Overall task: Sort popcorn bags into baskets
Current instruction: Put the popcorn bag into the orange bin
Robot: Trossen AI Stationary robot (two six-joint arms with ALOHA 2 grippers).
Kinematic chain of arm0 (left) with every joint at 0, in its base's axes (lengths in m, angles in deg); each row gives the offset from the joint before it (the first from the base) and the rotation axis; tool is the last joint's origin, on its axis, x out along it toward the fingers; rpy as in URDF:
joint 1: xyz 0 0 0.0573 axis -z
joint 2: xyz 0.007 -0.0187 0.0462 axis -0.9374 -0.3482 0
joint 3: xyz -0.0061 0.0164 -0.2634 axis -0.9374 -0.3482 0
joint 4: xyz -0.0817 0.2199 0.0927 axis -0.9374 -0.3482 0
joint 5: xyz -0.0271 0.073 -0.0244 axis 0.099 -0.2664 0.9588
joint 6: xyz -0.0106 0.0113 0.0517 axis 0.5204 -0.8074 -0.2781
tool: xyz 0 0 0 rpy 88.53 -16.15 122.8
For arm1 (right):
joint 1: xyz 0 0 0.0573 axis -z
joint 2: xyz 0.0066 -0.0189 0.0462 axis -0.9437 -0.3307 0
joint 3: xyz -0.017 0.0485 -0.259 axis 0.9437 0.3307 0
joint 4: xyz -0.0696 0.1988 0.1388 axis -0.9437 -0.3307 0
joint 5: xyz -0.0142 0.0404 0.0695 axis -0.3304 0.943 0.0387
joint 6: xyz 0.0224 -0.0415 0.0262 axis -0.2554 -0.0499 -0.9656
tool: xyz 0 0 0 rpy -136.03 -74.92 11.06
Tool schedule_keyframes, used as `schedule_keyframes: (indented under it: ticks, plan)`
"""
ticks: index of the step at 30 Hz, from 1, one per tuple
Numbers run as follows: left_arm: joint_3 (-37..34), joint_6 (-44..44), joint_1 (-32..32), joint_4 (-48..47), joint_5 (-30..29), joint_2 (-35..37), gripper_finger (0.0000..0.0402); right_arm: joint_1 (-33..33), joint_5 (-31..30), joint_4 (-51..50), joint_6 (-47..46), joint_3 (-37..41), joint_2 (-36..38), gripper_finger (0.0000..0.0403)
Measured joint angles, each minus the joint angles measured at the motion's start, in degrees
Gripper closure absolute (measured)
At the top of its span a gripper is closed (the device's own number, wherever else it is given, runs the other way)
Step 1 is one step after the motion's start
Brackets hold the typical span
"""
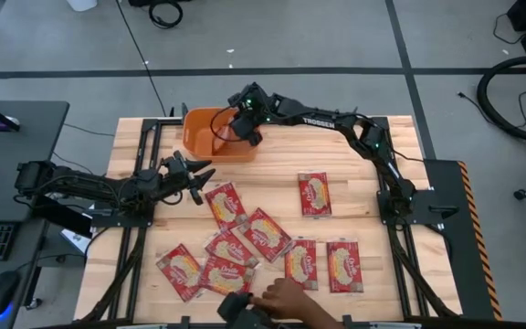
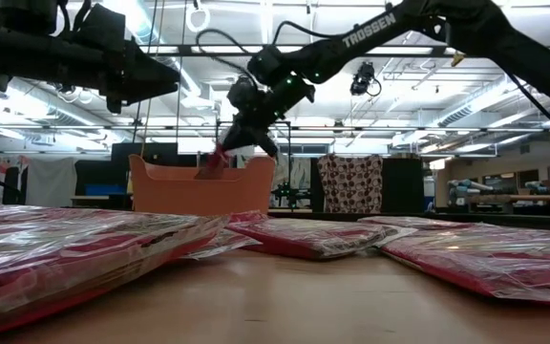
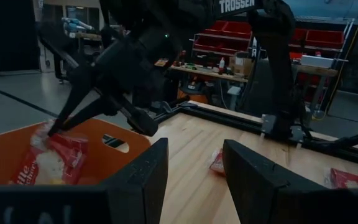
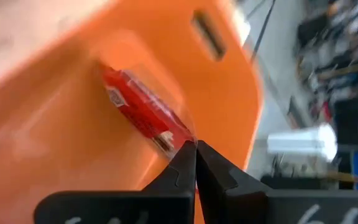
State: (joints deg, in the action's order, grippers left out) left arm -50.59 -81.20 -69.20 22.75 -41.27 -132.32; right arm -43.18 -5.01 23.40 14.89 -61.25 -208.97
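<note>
Jaws, right: right gripper (image 4: 196, 163) has its fingers pressed together on the corner of a bag (image 4: 143, 111), pinching its clear edge; it hangs over the basket (image 1: 206, 133).
Jaws, left: left gripper (image 1: 201, 174) has its fingers apart with nothing between them; it hovers just beside the basket, on the side toward the loose bags.
Basket: orange tub with a slot handle in its wall, seen in the left wrist view (image 3: 115, 142); it sits at the far edge of the table (image 1: 354, 164).
Basket contents: the held bag dangles inside the tub, its free end low against the inner wall, tilted. In the left wrist view the same bag (image 3: 53, 158) sags below the right gripper's fingertips (image 3: 53, 129). Whether another bag lies under it I cannot tell.
Bag vs jaws: the pinched corner is uppermost, the rest hangs down and away from the fingers.
Loose bags: a cluster (image 1: 231, 242) lies well apart from the basket, several overlapping; a few separate bags lie between the cluster and the right arm's base. In the low view the near bags (image 2: 318, 234) lie flat in shiny wrap.
Writing: "TROSSEN" in white on the right arm (image 2: 369, 29); white letters "ille" on the held bag, the rest hidden.
Person: a hand (image 1: 286, 297) rests at the near table edge, just short of the cluster, far from the basket.
</note>
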Motion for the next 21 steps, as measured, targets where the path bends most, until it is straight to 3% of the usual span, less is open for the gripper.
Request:
schedule_keyframes:
  ticks: [7,21]
  plan:
    - [0.0,0.0,0.0,-0.2,0.0,0.0,0.0244,0.7,-10.6,-8.0,0.1,0.0,0.0,0.0379]
    - [0.0,-1.3,0.0,-0.3,-1.0,0.0,0.0244,-0.7,-18.1,-9.0,-4.7,0.0,0.5,0.0279]
